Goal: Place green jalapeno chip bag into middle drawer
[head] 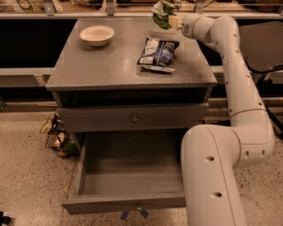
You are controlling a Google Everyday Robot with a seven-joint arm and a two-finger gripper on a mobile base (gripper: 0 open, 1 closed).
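Cabinet top [119, 62], grey, is seen over speckled floor [26, 176]; bowl [96, 34] and blue-white bag [158, 54] are laid on it. Green chip bag [161, 9] is pinched in gripper [171, 21], raised above back-right corner. Middle drawer [128, 204] is pulled open.

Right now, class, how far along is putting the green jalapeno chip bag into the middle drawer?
Done: the middle drawer stands pulled open. In hand: the gripper holds the green jalapeno chip bag above the back edge of the cabinet. Left: carry it down and release it in the drawer.
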